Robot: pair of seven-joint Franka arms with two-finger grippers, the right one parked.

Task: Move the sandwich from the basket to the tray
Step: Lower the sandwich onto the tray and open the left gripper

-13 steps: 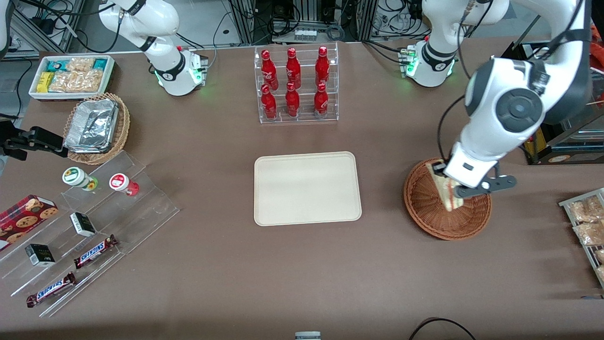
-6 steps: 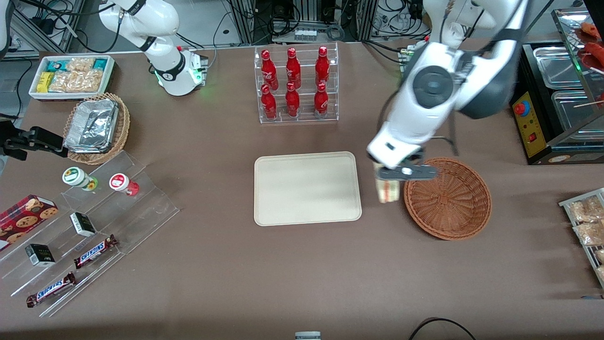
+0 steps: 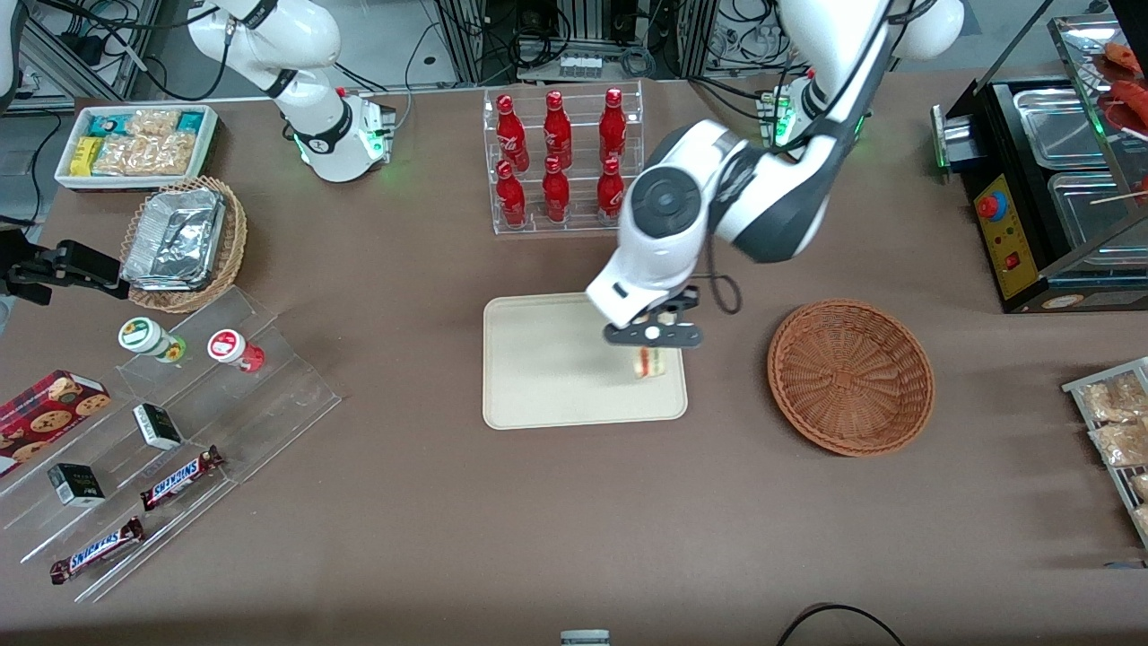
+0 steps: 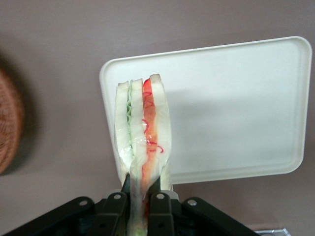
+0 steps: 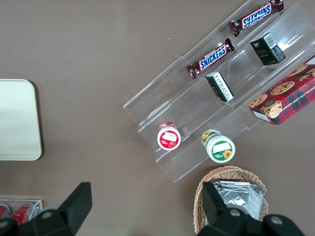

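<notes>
Claw (image 3: 653, 345) clamped on sandwich (image 3: 652, 362), hovers over tray (image 3: 556, 368) near tray edge closest to basket (image 3: 850, 377). Wrist view: black fingers (image 4: 118, 209) pinch wedge (image 4: 142, 147) at one end, cut edge showing orange-red and green layers, tray (image 4: 236, 108) beneath. Wicker basket on tabletop (image 3: 538, 520) beside tray, toward working arm's end.

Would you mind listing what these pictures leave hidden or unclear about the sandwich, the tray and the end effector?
- Front view: the arm's wrist covers part of the sandwich.
- Left wrist view: the sandwich's gripped end is hidden between the end effector fingers and cut off by the picture edge.
- Left wrist view: the basket is cut by the edge, its inside unseen.
- Right wrist view: only one end of the tray shows.
</notes>
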